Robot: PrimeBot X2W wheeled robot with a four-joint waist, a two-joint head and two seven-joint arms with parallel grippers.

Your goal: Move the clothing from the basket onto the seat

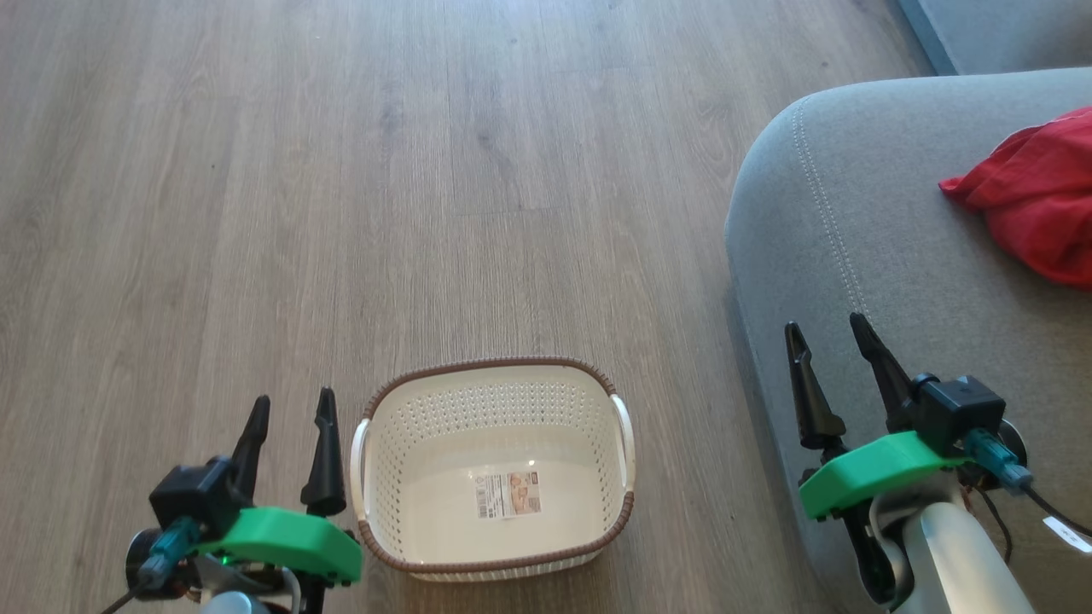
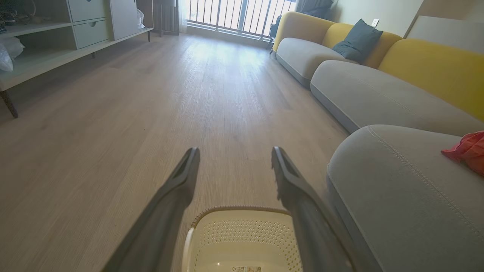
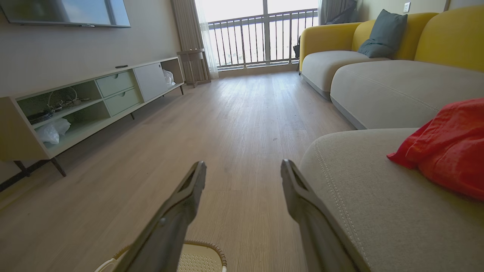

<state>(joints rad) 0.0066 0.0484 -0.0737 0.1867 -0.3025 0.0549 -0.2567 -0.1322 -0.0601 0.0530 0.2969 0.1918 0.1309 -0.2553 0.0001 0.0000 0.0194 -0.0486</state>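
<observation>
**Clothing on the seat, basket empty**

The clothing lies crumpled on the seat at the right edge of the frame in the head view. That edge cuts off its far side, so its long axis cannot be read. The part in view runs down the edge, with one corner pointing left, and it touches nothing but the cushion.

The basket stands on the floor at lower centre, well apart from the clothing, with a label on its bottom.

The right gripper hovers over the seat's near left corner at lower right, fingers spread wide and holding nothing. The clothing lies up and to the right of its tips, apart from them. The left gripper, at lower left just beside the basket's left handle, is likewise spread wide and empty.

The right arm is much the nearer to the clothing. Judged from this, the move is still to be done; any touch to the clothing would fall to the right arm, reaching up and right
</observation>
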